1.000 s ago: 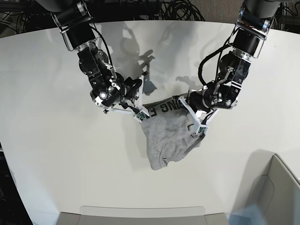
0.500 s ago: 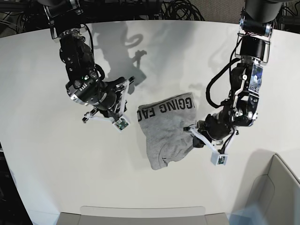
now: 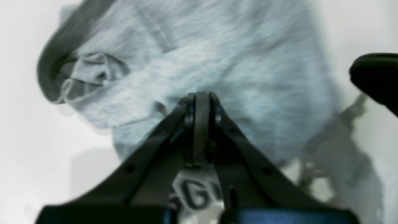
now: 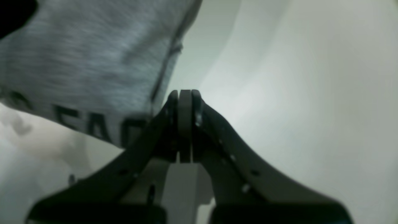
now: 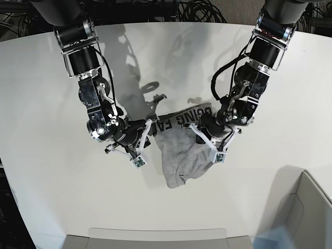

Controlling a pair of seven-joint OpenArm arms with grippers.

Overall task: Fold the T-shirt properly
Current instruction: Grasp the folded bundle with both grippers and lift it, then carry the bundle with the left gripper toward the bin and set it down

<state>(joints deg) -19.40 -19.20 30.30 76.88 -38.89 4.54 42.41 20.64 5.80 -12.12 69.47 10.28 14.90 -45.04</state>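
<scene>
The heather-grey T-shirt (image 5: 181,153) lies bunched on the white table, with a band of black lettering (image 5: 184,116) along its far edge. It fills the left wrist view (image 3: 248,62), its rumpled end at upper left. My left gripper (image 5: 219,155) is shut and hovers over the shirt's right edge; in its own view (image 3: 201,102) nothing shows between the closed tips. My right gripper (image 5: 139,161) is shut and empty, beside the shirt's left edge over bare table. Its view (image 4: 185,99) shows the shirt (image 4: 77,62) and lettering to its left.
A grey bin (image 5: 306,207) stands at the front right corner. A grey tray edge (image 5: 155,238) runs along the front. Cables lie behind the table's far edge. White table (image 5: 52,181) spreads on both sides of the shirt.
A second ago both grippers were at the shirt's lettered far corners. Half a second ago both had pulled outward, leaving the shirt lying. Now both are back close beside it.
</scene>
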